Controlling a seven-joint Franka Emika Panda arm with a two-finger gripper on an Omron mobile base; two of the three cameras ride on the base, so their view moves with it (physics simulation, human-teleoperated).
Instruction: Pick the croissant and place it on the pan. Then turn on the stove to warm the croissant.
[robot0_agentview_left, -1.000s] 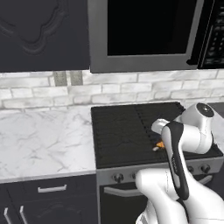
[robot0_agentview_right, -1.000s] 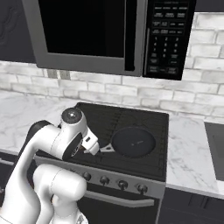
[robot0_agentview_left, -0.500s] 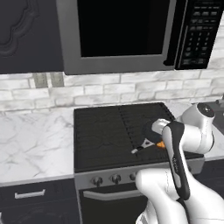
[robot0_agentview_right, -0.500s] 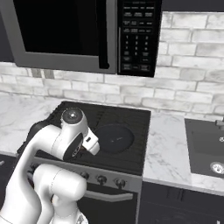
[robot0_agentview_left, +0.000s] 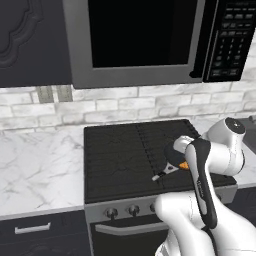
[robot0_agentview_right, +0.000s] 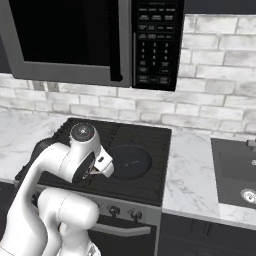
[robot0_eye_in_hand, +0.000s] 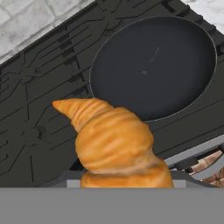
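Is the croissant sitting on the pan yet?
Apart. In the hand view the croissant hangs at the gripper, in front of the pan, whose whole dark floor lies bare.

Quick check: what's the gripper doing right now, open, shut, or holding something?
Gripper: shut on the croissant, carried above the stove beside the pan.

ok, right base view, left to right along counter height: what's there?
Marble counter → robot arm → pan on the stove → marble counter → dark sink.
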